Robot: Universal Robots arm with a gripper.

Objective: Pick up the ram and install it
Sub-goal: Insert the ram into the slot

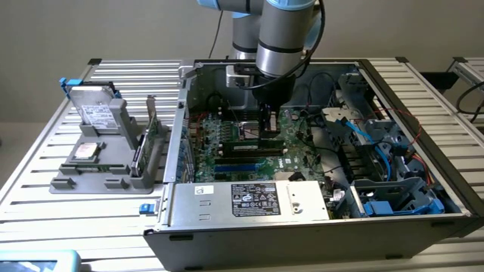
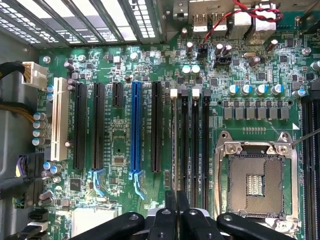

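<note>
Black fingertips pressed together, low over the memory slots.

Inside the open computer case the gripper hangs shut, clamped on nothing I can see, just above the ram. The ram is a long, thin, dark-green stick with a pale label, and it seems to stand on edge in a slot beside the processor socket. I can't tell whether they touch. If it's only half seated, an off-centre push could tilt it, leaving a latch open or straining the slot.
</note>
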